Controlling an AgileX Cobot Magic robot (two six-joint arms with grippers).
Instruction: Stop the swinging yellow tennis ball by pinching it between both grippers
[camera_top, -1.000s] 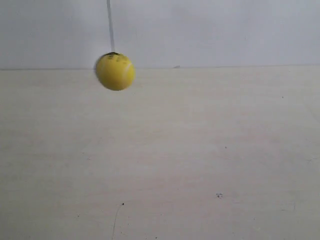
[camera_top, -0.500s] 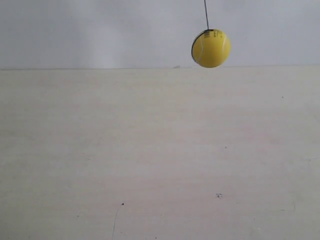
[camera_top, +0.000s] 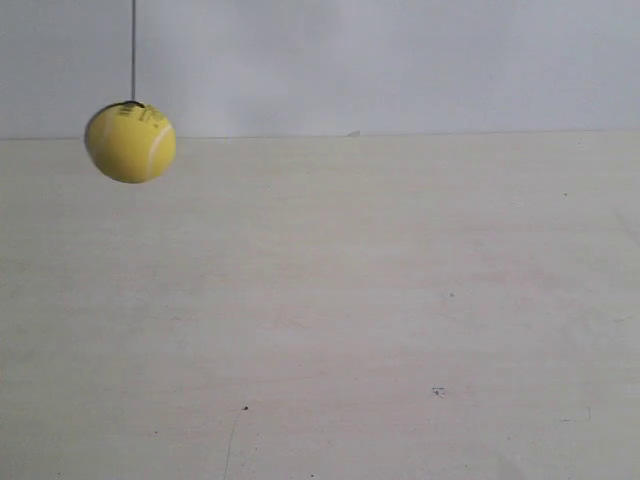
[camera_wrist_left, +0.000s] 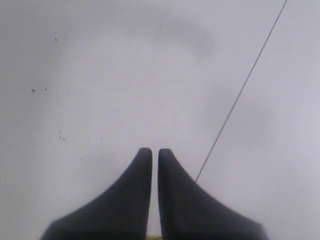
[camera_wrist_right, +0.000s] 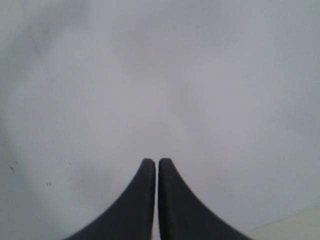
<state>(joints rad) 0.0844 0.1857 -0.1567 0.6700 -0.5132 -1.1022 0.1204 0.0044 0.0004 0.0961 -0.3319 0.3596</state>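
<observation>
Two black wedge-jawed pincers closed on nothing: left gripper (camera_wrist_left: 151, 153), right gripper (camera_wrist_right: 151, 163). Fuzzy yellow tennis ball (camera_top: 130, 142) hangs by thin black string (camera_top: 133, 50), upper left, exterior view.

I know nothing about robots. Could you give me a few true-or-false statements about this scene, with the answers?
1. The yellow tennis ball hangs from a thin string. True.
2. The ball is at the exterior view's right. False: it is at the left.
3. Both arms show in the exterior view. False: neither does.
4. The left gripper has its fingers shut together. True.
5. The right gripper grips the ball. False: its fingers are shut and hold nothing.
</observation>
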